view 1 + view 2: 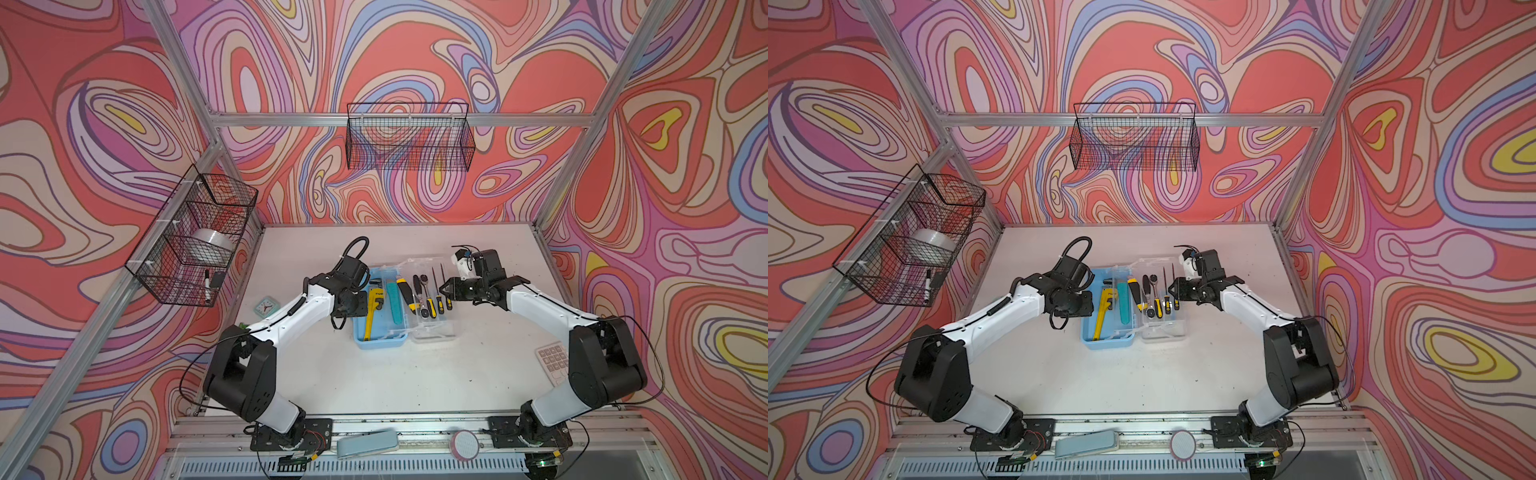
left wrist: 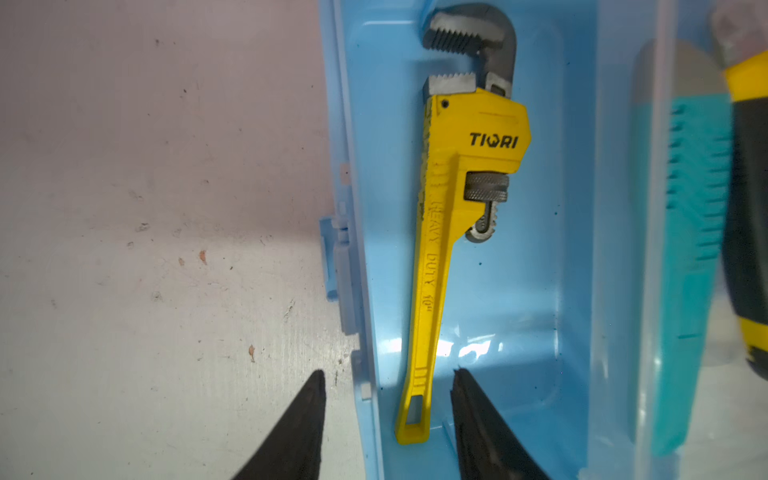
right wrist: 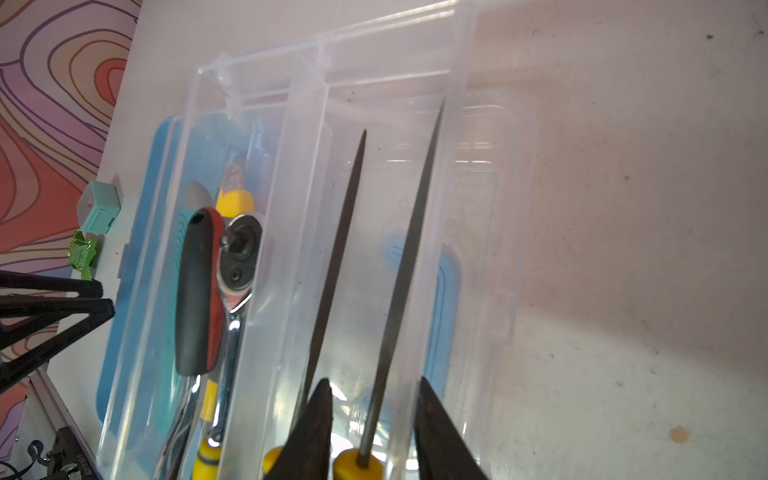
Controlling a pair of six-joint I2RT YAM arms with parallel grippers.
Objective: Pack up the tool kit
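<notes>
While the tool kit sat open at mid-frame on the bench in both top views, a wrench lay inside it in the left wrist view, left end effector spread. Right wrist view: right end effector spread astride a file.

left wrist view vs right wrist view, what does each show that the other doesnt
Only the left wrist view shows the yellow pipe wrench lying in the blue tool kit, with the left gripper open astride its left wall. Only the right wrist view shows the two needle files, the ratchet, the mint clock and the right gripper open over a file. Both show the teal-handled tool and the table.
</notes>
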